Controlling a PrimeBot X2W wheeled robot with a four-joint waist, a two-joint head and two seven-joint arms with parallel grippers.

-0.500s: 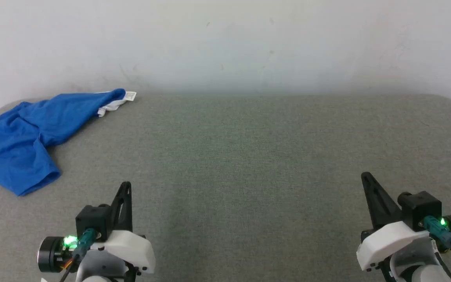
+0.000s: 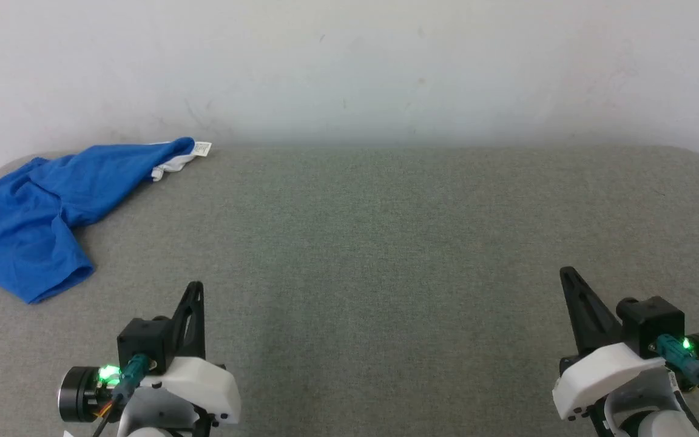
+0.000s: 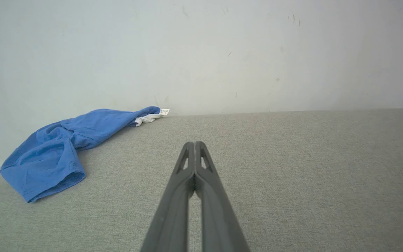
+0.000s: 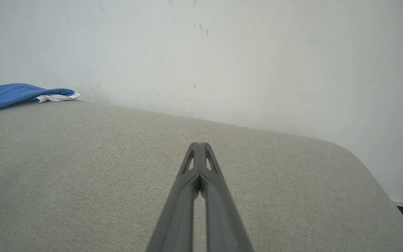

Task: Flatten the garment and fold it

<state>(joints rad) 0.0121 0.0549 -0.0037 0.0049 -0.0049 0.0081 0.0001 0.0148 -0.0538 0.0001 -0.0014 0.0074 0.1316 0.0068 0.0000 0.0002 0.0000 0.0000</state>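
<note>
The blue garment [image 2: 40, 206] lies crumpled at the far left of the grey table, its white band and small label [image 2: 202, 148] pointing toward the back wall. The left wrist view shows the garment [image 3: 61, 140] to the left, ahead of the fingers; in the right wrist view a strip of the garment [image 4: 9, 94] lies far off at the left edge. My left gripper [image 2: 195, 286] rests near the front left, shut and holding nothing, well short of the cloth. My right gripper [image 2: 566, 273] is shut and bare at the front right.
The grey fabric-covered table [image 2: 386, 243] stretches wide between the grippers, with rounded back corners. A pale wall [image 2: 349, 67] rises right behind it. The garment's left part reaches the table's left edge.
</note>
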